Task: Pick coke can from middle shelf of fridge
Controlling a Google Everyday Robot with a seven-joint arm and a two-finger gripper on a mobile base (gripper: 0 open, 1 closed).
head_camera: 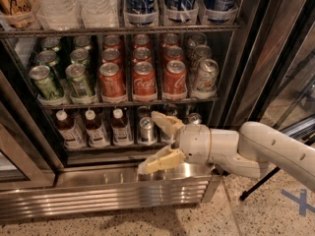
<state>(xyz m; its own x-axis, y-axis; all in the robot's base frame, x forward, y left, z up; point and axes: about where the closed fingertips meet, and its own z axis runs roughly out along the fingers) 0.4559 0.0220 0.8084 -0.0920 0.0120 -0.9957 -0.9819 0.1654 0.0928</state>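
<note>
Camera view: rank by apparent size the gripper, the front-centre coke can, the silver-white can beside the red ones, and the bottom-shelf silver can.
1. gripper, jaws open, below the middle shelf; nearest the camera, so its lead is unsure.
2. coke can and silver-white can: look alike.
3. bottom-shelf silver can, partly hidden.

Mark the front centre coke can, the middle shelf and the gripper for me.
Coke can (pixel 144 82): camera view, on its red side, front of the centre red row.
Middle shelf (pixel 129 103): camera view, on its front wire rail.
Gripper (pixel 146 142): camera view, midway between its open fingers, below that shelf.
</note>
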